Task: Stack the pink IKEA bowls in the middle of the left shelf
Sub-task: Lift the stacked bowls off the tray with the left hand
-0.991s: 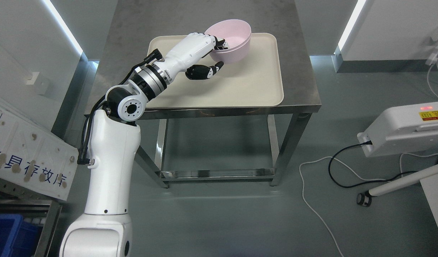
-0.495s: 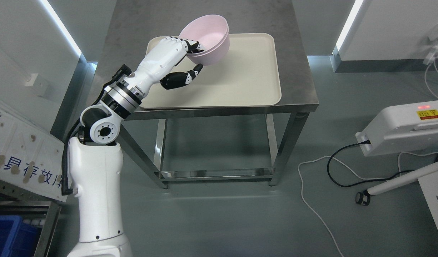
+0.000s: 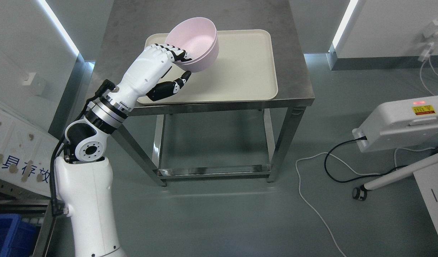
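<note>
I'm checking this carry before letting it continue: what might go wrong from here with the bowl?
1. The left robot hand pinches the pink bowl only at its near rim, fingers inside and thumb underneath, so it may slip or rotate out.
2. The bowl is tilted above the cream tray; a drop would likely land there or bounce off the steel table.

A: How was the light from my head cam?

B: Bright, even. Two light strips glared white, upper left and right. Steel table showed dull sheen, soft shadow beneath.

A: Focus?

B: Sharp overall, my arm included; slight edge bending.
</note>
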Robot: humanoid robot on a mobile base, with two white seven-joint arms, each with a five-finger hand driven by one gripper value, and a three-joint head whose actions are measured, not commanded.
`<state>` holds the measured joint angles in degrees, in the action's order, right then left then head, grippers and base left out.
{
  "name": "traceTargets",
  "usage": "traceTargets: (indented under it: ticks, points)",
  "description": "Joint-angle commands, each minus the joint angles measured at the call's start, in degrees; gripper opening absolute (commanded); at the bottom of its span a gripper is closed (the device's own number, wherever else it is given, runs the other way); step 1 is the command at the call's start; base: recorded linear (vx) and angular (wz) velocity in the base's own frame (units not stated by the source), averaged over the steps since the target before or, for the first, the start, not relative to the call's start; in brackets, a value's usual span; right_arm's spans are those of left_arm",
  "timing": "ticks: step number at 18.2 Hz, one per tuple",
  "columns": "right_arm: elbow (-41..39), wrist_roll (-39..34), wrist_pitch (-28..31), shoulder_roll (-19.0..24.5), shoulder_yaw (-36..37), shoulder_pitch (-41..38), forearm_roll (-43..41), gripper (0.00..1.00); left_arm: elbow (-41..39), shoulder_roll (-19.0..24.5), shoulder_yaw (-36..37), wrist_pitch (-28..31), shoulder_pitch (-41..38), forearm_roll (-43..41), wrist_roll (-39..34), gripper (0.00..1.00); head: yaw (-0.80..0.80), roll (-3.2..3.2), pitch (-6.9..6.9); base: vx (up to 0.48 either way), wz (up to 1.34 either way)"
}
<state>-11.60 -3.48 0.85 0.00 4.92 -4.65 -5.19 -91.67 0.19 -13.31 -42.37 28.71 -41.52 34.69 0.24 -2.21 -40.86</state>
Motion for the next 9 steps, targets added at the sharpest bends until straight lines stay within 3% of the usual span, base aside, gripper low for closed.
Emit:
traceTargets:
  ticks: [1, 9]
  points:
    - [0.0, 0.0, 0.0, -1.0, 0.0, 0.0, 0.0, 1.00, -5.1, 0.8, -3.6, -0.8, -1.7, 0.8, -0.1, 0.01, 0.00, 0.00, 0.00, -0.067, -0.19]
    - [0.0, 0.0, 0.0, -1.0, 0.0, 0.0, 0.0, 1.00, -5.4, 0.8, -6.5, -1.3, -2.7, 2.2, -0.1, 0.02, 0.00, 0.00, 0.00, -0.181, -0.32]
